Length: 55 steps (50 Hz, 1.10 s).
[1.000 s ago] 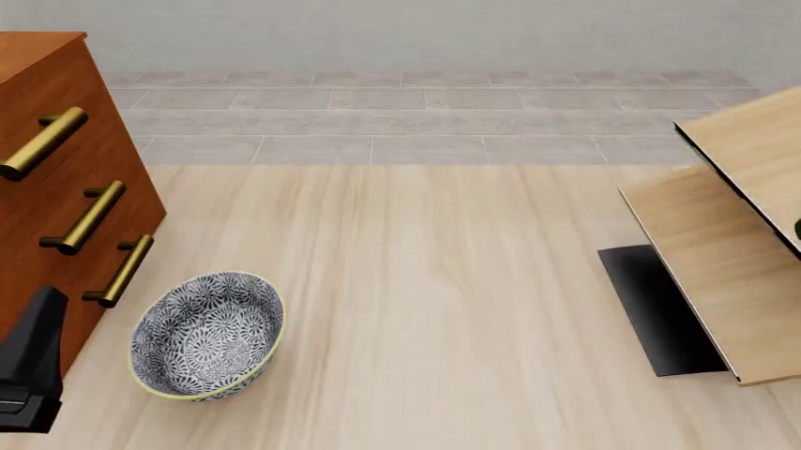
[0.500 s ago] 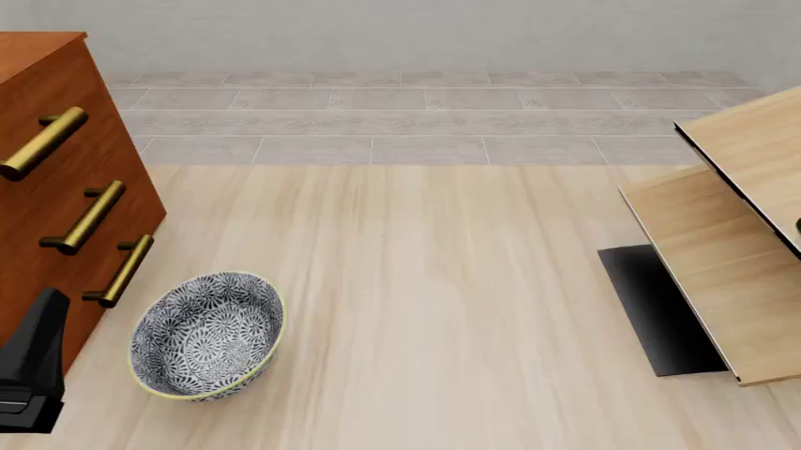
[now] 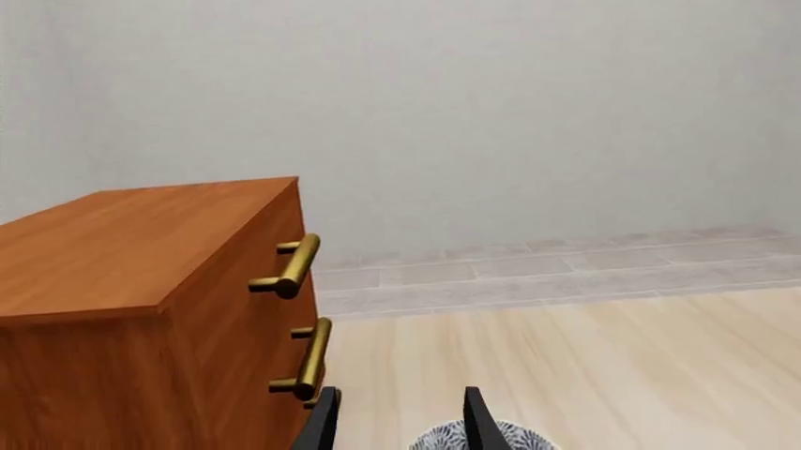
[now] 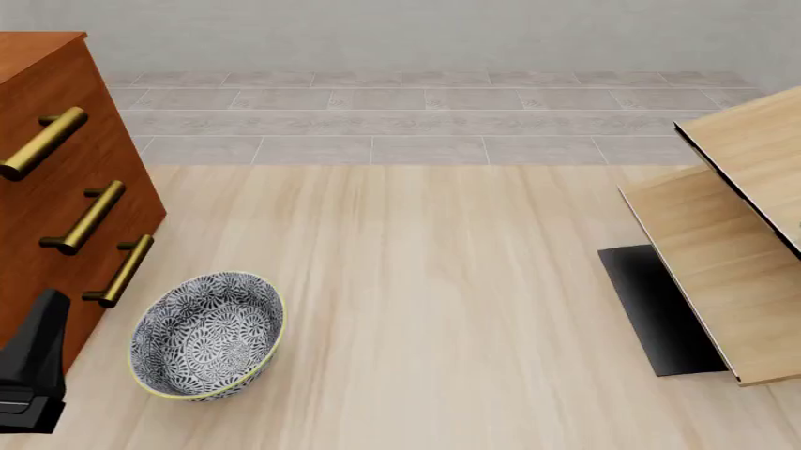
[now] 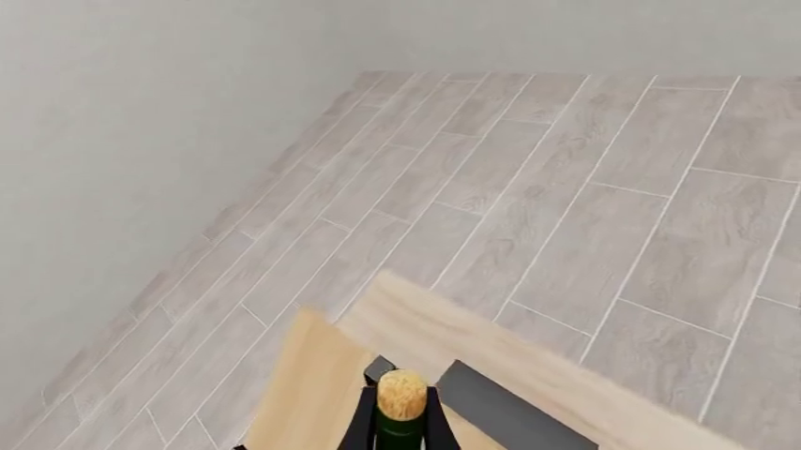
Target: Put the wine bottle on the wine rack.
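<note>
Across the whole lower part of the front view runs the pale wood bench (image 4: 426, 309), with grey floor tiles beyond it. At the right edge of that frame stands the wine rack (image 4: 732, 272), its slanted light-wood panels over a flat black base plate. At the left edge is the reddish-brown drawer cabinet (image 4: 56, 187) with brass handles, and just beside its lower corner sits a patterned bowl (image 4: 206, 335).

Smaller still, the wine bottle (image 5: 402, 412) shows only in the right wrist view: its tan cap and dark green neck at the bottom centre of the frame, with light-wood panels close behind it and floor tiles beyond. The right claw (image 5: 402, 433) appears as dark fingers either side of the neck; it looks clamped on the bottle, though so little of the fingers shows that the grip can't be confirmed. From the front camera neither the bottle nor the right arm is visible, so they are probably off past the right edge, by the rack.

My reading is that the carrying is done and the placing step is in hand. The next move calls for lowering the bottle until a panel bears it, then releasing cleanly without dragging it off.

At the lower left of the front view, the left arm is parked beside the cabinet. In its wrist view the left claw (image 3: 398, 422) has its fingers apart, holding nothing, aimed forward above the bowl's rim.
</note>
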Available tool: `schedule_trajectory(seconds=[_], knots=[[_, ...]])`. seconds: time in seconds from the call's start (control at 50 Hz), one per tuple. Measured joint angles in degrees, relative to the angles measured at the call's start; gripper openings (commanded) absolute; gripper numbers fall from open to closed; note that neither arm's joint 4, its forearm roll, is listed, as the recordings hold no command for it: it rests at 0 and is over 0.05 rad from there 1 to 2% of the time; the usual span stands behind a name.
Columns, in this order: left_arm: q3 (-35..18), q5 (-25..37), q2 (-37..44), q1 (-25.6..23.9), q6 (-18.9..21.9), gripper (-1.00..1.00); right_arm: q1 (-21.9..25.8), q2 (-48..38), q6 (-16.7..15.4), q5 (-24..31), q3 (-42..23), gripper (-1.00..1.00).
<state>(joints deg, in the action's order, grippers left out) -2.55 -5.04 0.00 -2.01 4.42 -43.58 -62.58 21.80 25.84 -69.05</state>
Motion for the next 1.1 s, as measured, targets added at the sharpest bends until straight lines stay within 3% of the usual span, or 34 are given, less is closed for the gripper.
schedule_trajectory(seconds=[1.1], knots=[[1.1,-0.3,0.0,1.5,0.2,1.00,-2.8,-11.4,-2.2,-11.4,5.1,-1.00]])
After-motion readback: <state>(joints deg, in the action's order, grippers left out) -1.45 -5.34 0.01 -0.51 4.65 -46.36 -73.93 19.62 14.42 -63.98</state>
